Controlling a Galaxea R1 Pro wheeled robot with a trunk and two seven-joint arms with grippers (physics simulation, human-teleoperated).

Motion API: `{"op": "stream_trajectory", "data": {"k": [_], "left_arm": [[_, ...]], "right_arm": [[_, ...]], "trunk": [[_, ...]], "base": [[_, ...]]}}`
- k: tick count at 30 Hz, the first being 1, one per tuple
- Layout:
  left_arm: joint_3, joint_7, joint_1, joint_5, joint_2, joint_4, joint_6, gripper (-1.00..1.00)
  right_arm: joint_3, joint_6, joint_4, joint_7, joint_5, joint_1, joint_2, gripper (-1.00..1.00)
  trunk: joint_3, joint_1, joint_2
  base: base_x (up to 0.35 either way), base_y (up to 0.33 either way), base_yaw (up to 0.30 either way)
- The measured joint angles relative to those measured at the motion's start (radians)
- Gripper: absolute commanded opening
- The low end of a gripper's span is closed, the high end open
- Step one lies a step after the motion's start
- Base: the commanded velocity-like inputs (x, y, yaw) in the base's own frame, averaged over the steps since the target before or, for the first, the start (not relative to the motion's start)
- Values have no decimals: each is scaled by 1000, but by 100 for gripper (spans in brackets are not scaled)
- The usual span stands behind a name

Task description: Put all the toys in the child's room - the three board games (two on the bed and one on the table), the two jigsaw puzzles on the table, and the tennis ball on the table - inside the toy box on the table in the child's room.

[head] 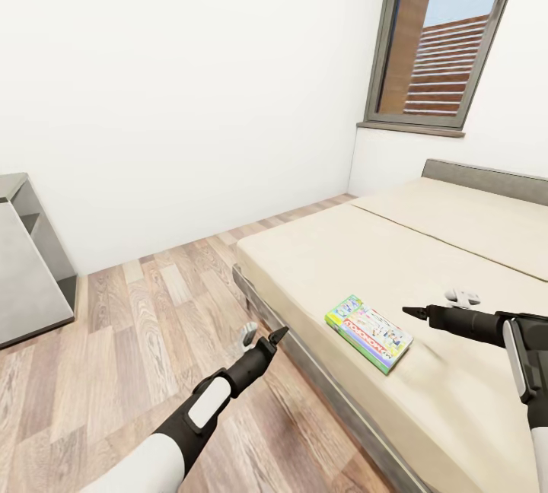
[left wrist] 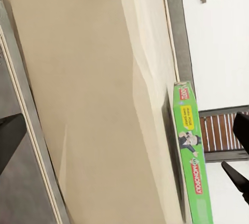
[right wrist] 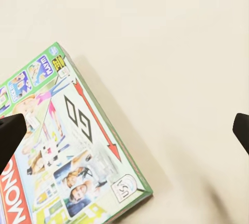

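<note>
Child's room, bedside. Green-edged board game (head: 369, 332) lying flat on bed (head: 396, 265) near its front edge, just ahead of and below right gripper (head: 411, 313), long axis running diagonally across approach line. Right gripper nearer, hovering above mattress, fingers spread wide, nothing held. Left gripper (head: 262, 335) farther off, beside bed frame over wood floor (head: 144, 310); jaw state hard to tell. Box's far corner cut off in right wrist view; no second bed game seen here.

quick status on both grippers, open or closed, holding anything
Left gripper: open, holding nothing, above the floor beside the bed.
Right gripper: open, holding nothing, over the mattress next to the green-edged board game.
</note>
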Motion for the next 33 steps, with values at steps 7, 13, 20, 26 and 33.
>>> {"op": "stream_trajectory", "data": {"k": [7,13,20,26,33], "left_arm": [[0,-3,-3,0,-1,9,-4,100],[0,-4,-4,1,-2,12,-6,100],[-1,-4,-4,1,-2,14,-7,100],[-1,-5,-5,1,-3,14,-8,100],[-1,-5,-4,1,-3,17,-9,100]], "right_arm": [[-1,0,-2,0,0,0,-1,100],[-1,0,-3,0,0,0,-1,100],[-1,-1,-3,0,0,0,-1,100],[-2,-1,-3,0,0,0,0,100],[-2,-3,-1,0,0,0,1,100]], "trunk": [[0,0,0],[0,0,0],[0,0,0],[0,0,0],[0,0,0]], "base": [[0,0,0],[0,0,0],[0,0,0],[0,0,0],[0,0,0]]}}
